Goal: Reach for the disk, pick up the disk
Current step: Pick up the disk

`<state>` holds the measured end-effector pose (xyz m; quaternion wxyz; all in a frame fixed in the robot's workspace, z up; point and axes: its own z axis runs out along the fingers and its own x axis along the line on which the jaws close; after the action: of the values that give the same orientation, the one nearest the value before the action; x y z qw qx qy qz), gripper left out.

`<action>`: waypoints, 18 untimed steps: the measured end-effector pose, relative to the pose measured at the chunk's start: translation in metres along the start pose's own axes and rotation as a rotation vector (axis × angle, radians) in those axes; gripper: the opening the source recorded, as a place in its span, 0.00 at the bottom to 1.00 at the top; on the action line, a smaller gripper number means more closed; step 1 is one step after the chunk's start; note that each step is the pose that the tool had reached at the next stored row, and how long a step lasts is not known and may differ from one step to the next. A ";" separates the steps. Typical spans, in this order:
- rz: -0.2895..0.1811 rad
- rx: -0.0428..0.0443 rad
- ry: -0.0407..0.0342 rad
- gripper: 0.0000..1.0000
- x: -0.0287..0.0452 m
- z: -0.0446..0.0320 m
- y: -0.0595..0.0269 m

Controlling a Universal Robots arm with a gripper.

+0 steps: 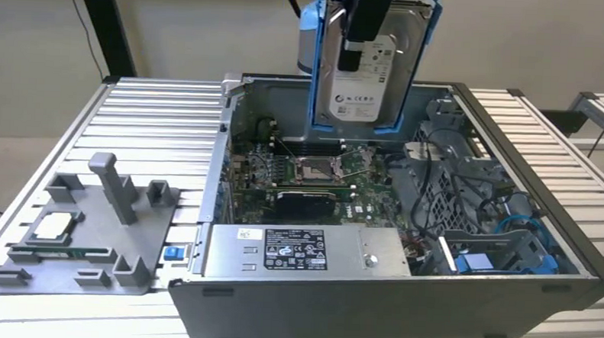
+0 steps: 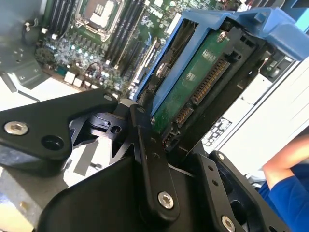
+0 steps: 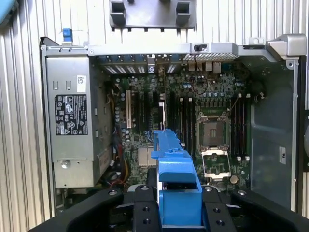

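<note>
I am holding the flat silver-grey metal disk (image 1: 368, 65) in its blue plastic rails upright above the open grey computer case (image 1: 544, 225), my black gripper (image 2: 161, 145) clamped on its edge, and lifting it well means keeping it level and firmly pinched.

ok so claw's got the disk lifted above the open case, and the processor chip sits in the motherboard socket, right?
Not quite. The claw does hold the disk above the case, but the socket is empty; the exterior view shows the processor chip on the grey tray.
</note>
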<state>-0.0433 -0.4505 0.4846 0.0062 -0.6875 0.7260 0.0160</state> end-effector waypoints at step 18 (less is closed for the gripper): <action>0.000 0.0001 -0.0001 0.00 0.0339 0.0005 -0.0025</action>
<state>-0.0426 -0.4844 0.4830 0.0063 -0.6874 0.7261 0.0160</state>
